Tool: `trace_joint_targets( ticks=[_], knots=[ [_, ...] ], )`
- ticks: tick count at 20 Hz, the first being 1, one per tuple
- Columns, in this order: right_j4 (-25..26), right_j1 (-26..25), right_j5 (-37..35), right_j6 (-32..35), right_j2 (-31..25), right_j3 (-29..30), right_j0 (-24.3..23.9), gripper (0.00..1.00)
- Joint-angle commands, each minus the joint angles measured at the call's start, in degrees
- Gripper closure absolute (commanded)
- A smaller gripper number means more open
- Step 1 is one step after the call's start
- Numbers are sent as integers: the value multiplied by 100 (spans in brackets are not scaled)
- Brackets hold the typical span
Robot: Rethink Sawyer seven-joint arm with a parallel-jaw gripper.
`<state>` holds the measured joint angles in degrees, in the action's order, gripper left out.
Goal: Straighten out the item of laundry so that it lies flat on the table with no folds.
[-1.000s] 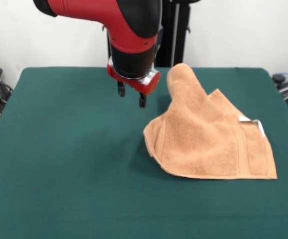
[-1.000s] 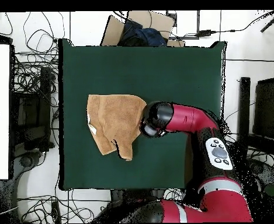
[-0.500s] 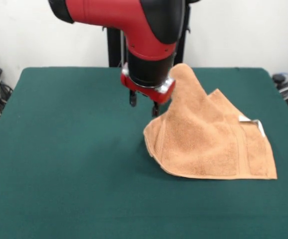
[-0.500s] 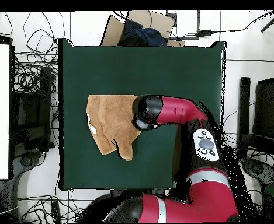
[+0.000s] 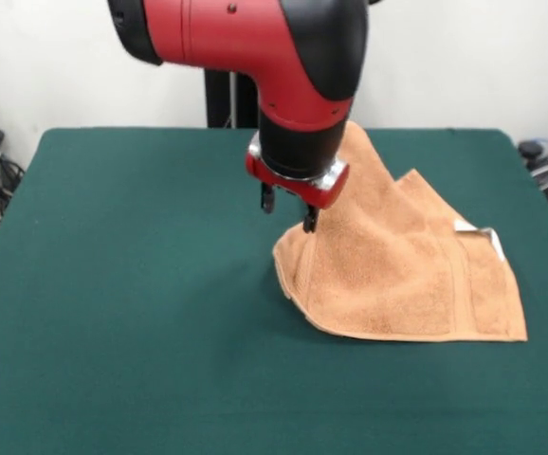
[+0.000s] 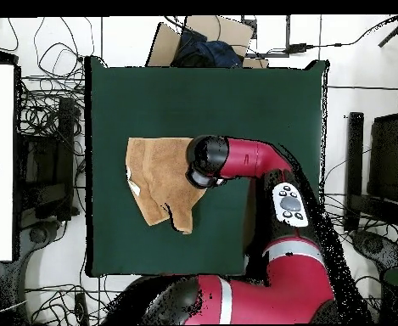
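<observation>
Green felt tabletop [image 5: 113, 313] fills most of my front view, white wall behind it, cables on the floor at both sides. From overhead I see more cable clutter around the tabletop [image 6: 261, 110], a white panel at the left picture edge and a cardboard box with something dark in it past the top edge.

Towel [image 5: 402, 265], peach-orange terry, sits on the right half in the front view, not flat: one part is humped up toward the back and folded over, and the top of that hump is hidden behind the arm's wrist. A woven band runs near its right side and a small white tag [image 5: 478, 232] shows at the right edge. In the overhead view the towel [image 6: 155, 182] lies left of centre, irregular outline with a narrow flap pointing toward the picture bottom; its right part is covered by the arm.

Tool [image 5: 288, 210] hangs at the towel's left upper edge in the front view. Two short dark fingers [image 5: 267, 198] stand apart with a clear gap, nothing between them. One tip overlaps the towel edge in the picture, but I can't tell if it touches the cloth. Overhead the tool is hidden under the black and red wrist [image 6: 206, 161].

Arm top is cut off by the front frame.
</observation>
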<state>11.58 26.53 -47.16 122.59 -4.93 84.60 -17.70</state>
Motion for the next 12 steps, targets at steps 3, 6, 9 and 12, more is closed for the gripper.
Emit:
trace_joint_targets(
  ticks=[3,6,9,12],
  knots=[
    [-181,-845,556,475,-244,-80,-193,0],
    [-209,-803,634,565,-243,21,-187,0],
    [-203,-827,749,628,-224,30,-177,0],
    [-200,-786,741,660,-184,37,-138,0]
  ],
)
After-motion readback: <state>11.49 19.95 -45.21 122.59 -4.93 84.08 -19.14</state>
